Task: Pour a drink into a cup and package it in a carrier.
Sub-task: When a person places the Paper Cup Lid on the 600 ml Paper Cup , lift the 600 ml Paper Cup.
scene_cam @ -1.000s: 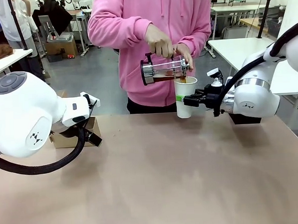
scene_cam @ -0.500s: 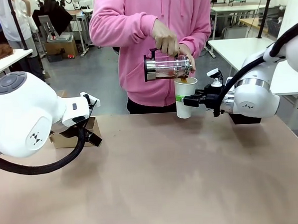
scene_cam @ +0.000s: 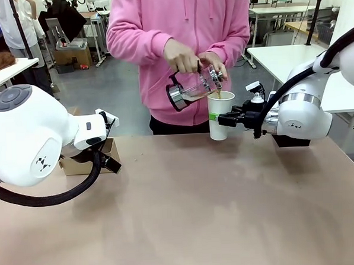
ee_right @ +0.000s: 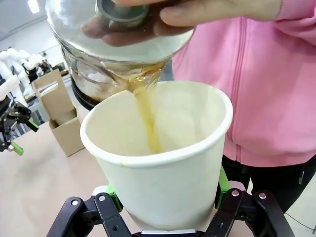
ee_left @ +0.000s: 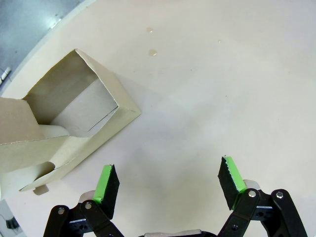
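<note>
right gripper (scene_cam: 224, 119): clamped on the cup (scene_cam: 222, 104), one green pad on each side of the lower half. in the wrist view the fingers (ee_right: 111, 196) hug the cup's (ee_right: 168, 182) wall, and their tips are hidden behind it.
cup: upright, no lid, at the far edge of the table (scene_cam: 199, 214), right of the middle. can't tell if its base sits on the table or hangs just above.
drink (ee_right: 146, 114): thin brown stream running from the press down the cup's inside wall. how full the cup is, hard to say, the bottom is out of sight. from the front the drink (scene_cam: 218, 94) is just a small brown streak over the rim.
press (scene_cam: 192, 87): tipped over the cup, spout just above the rim, base down toward picture left. close up, the press (ee_right: 118, 49) is cut off at the top edge.
person's hands: one hand (scene_cam: 182, 56) on the handle side, the other hand (scene_cam: 213, 65) over the lid end. pink sleeves, body right behind the far edge.
left gripper (ee_left: 170, 180): jaws spread wide, nothing between them, hanging over bare table (ee_left: 222, 89). from the front it's mostly hidden behind its own arm.
carrier (ee_left: 29, 148): brown cardboard near the table's left edge, just beside the left gripper, not touching. its far end is cut off by the frame. from the front the carrier (scene_cam: 78, 165) is half covered by the left arm.
drops (ee_left: 153, 51): a couple of small wet spots on the table past the carrier.
</note>
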Robot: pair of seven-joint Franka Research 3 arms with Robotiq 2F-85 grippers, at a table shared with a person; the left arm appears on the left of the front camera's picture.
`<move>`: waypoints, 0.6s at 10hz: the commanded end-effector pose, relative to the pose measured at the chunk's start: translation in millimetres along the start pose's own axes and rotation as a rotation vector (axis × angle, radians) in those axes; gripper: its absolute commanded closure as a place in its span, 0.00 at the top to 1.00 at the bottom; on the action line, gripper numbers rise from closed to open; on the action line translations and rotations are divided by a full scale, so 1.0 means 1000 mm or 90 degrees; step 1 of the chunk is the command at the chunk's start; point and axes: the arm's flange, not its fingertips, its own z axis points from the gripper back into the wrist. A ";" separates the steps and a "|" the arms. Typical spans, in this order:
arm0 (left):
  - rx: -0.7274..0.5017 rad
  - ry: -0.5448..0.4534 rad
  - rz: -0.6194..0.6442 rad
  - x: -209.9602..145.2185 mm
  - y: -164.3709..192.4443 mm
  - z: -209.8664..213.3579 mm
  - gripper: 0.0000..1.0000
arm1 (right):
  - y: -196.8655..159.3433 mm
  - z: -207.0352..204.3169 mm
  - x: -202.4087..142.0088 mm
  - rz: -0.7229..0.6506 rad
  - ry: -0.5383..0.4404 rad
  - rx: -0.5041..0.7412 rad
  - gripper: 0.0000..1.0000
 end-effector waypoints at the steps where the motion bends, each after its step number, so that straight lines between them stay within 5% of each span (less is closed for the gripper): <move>1: -0.001 -0.001 0.000 0.000 0.000 0.000 1.00 | 0.001 -0.001 0.002 0.002 -0.002 0.001 0.80; 6: -0.001 -0.001 0.000 0.000 0.000 0.000 1.00 | 0.001 -0.001 0.002 0.002 -0.002 0.001 0.80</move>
